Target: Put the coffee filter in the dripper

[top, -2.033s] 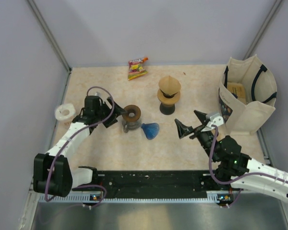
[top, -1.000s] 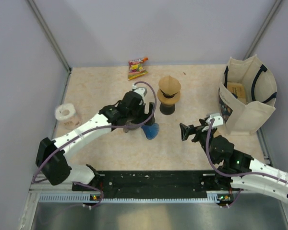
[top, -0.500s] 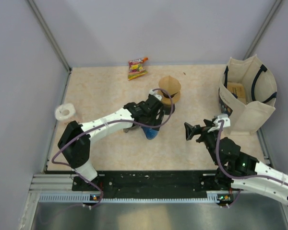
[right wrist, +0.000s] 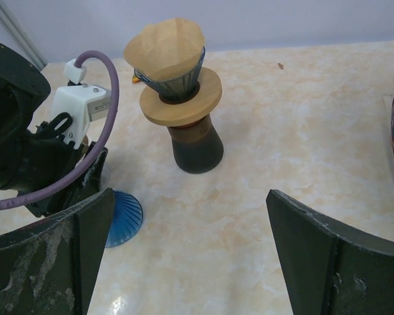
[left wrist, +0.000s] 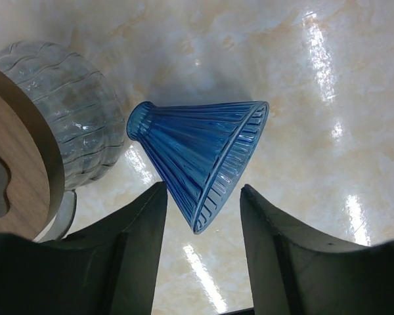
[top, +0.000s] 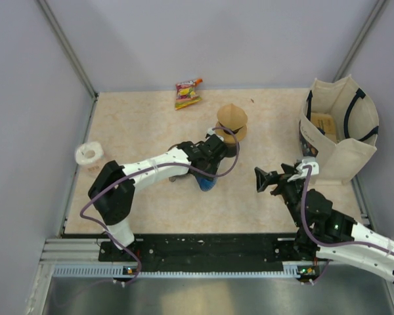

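Note:
A brown paper coffee filter [top: 232,116] sits in a dark dripper on a wood-collared stand [top: 228,143]; it also shows in the right wrist view [right wrist: 167,49]. A blue ribbed dripper [top: 207,180] lies on its side on the table. My left gripper [top: 207,172] is open just above it. In the left wrist view the blue dripper's [left wrist: 200,154] rim reaches between the left gripper's [left wrist: 200,262] fingertips without touching them. My right gripper [top: 266,178] is open and empty, facing the stand; the right wrist view shows its spread jaws [right wrist: 184,262] and the blue dripper [right wrist: 121,216].
A glass carafe with a wooden collar [left wrist: 79,138] stands right beside the blue dripper, mostly under my left arm [top: 177,161]. A snack packet [top: 188,92] lies at the back. A cloth tote bag [top: 338,131] stands at the right, a white roll [top: 89,154] at the left.
My left arm has swung from the far left across the carafe to the blue dripper. My right gripper has drawn slightly right and nearer. The objects have not moved.

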